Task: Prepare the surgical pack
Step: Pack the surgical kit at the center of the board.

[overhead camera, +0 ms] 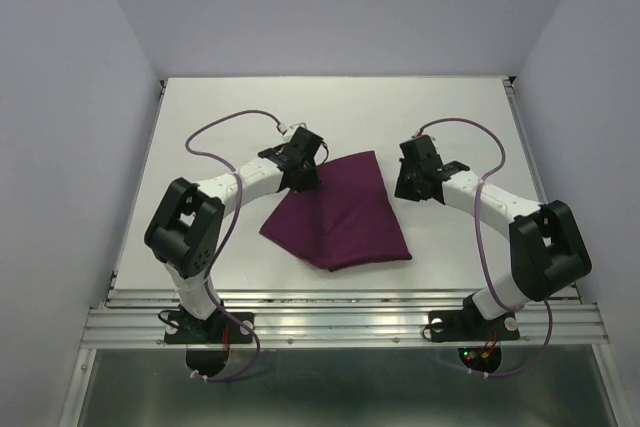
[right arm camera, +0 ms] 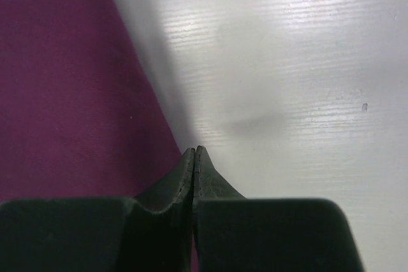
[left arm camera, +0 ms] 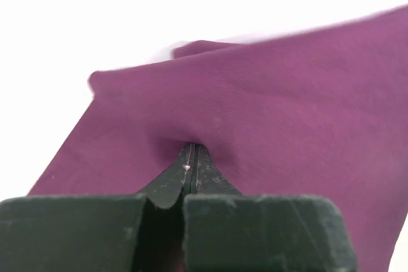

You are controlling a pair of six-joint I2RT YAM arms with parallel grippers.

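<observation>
- The purple cloth (overhead camera: 335, 212) lies folded at the middle of the table (overhead camera: 450, 117). In the top view one corner reaches toward 12 o'clock and its broad end lies toward 5.
- The left pincer (left arm camera: 193, 152) is clamped on the cloth at about 10 o'clock of the fold. The wrist view shows the tips pressed together with fabric puckering in around them.
- The bite looks small, right at the tips. A quick pull could let the fabric slip out, and the fold would drop back crooked.
- I cannot tell how many layers sit in that pinch. If it holds more than one, a lift would likely drag the whole bundle rather than open it.
- The right pincer (right arm camera: 194, 152) has its tips together and holds nothing. They hang low over bare table just beside the cloth's edge, at about 2 o'clock of the fold.
- That side therefore has no hold. If the left arm pulls alone, the cloth may slide across the smooth table instead of spreading.
- The right tips sit right at the hem. A sweep toward 9 o'clock could shove and bunch the edge rather than catch it.
- Both arms curve in around the cloth, so a wide move toward the middle may bring them into each other.
</observation>
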